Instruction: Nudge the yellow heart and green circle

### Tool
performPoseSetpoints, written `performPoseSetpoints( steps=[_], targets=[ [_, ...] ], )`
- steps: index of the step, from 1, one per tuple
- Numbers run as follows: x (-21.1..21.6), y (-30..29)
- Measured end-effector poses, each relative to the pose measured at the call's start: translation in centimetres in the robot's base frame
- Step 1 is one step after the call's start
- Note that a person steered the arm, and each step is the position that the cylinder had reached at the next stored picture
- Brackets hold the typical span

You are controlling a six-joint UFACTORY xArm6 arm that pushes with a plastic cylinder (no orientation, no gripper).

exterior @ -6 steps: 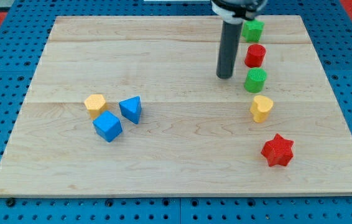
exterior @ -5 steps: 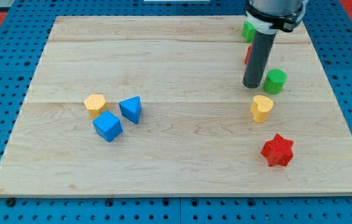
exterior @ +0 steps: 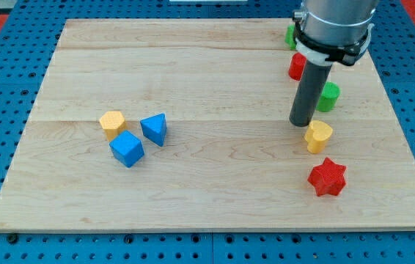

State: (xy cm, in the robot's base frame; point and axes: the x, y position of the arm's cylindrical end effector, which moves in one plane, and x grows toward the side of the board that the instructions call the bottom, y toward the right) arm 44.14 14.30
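The yellow heart lies at the view's right, just above the red star. The green circle sits above the heart, partly hidden behind my rod. My tip rests on the board right at the heart's upper left edge, touching or nearly touching it, and to the lower left of the green circle.
A red cylinder and another green block sit above, both partly hidden by the arm. At the view's left a yellow hexagon, a blue triangle and a blue cube cluster together. The board's right edge is close.
My tip moved right and then down. The green circle was pushed right. The yellow heart shifted right and down, closer to the red star.
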Motion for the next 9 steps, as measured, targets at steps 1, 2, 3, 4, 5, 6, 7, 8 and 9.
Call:
performPoseSetpoints(
  steps=[1,2,3,4,5,6,7,8,9],
  targets=[
    [0.1,1.0],
    [1.5,1.0],
    [2.8,1.0],
    [0.9,6.1],
    [-0.2,12.9],
    [-3.2,10.6],
    [-5.2,3.5],
    [-5.9,2.7],
    [-8.9,1.9]
  ],
)
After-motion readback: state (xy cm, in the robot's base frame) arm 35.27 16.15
